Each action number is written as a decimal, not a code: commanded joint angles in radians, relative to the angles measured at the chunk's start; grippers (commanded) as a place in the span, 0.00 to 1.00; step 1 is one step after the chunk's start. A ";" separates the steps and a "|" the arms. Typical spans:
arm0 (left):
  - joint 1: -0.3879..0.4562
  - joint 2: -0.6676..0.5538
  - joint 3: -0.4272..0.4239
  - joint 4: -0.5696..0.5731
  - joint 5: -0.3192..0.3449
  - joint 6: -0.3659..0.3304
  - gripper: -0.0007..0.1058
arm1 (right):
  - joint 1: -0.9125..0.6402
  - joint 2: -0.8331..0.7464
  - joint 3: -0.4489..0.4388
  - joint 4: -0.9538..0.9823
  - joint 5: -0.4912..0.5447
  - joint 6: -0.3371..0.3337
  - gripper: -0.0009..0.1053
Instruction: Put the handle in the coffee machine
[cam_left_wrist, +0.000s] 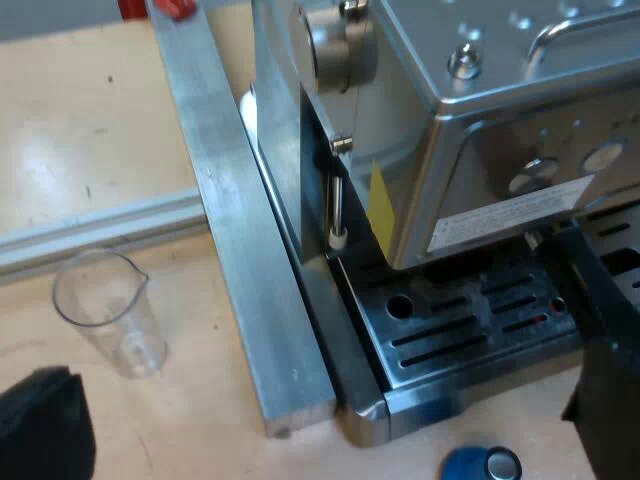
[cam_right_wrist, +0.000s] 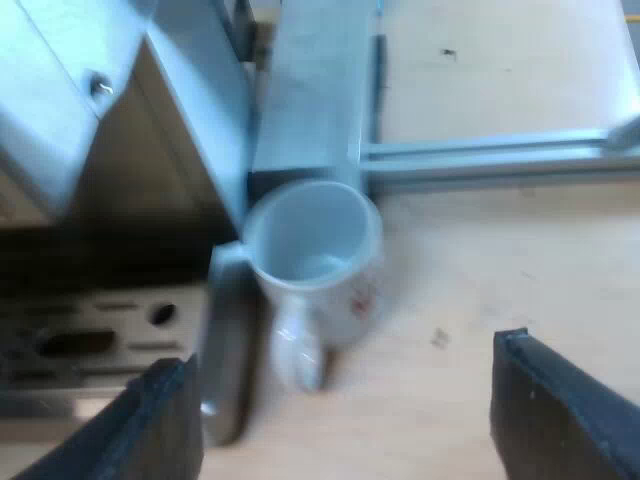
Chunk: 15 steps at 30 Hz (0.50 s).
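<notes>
L gripper (cam_left_wrist: 315, 312): fingers spread wide, gripping nothing; hangs over machine's front corner.
Tamper (cam_left_wrist: 481, 465): blue, on table (cam_left_wrist: 100, 150), just off drip tray's front edge.
Meas. glass (cam_left_wrist: 105, 312): upright on table, across the rail from the machine, apart from both.
Rail (cam_left_wrist: 240, 250): alu bar lying along machine's side, just beside its base.
Drip tray (cam_left_wrist: 470, 320): slotted steel, at machine's front.
Espresso machine (cam_left_wrist: 450, 90): steel body, label on front face.
Red bit (cam_left_wrist: 176, 8): at rail's far end; can't tell if it's the holder's handle end.
R gripper (cam_right_wrist: 340, 355): fingers wide apart, gripping nothing, over table near mug.
Mug (cam_right_wrist: 315, 250): white, upright, just beside drip tray's corner; contact unclear.
</notes>
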 joint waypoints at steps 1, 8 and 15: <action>0.001 -0.042 -0.006 -0.033 -0.027 0.000 1.00 | -0.047 -0.134 -0.012 0.096 -0.007 -0.061 0.60; 0.001 -0.238 0.037 -0.064 -0.051 0.060 1.00 | -0.047 -0.245 -0.012 0.122 -0.007 -0.061 0.60; 0.001 -0.424 0.156 -0.064 -0.056 0.060 1.00 | -0.047 -0.363 -0.012 0.131 -0.007 -0.087 0.60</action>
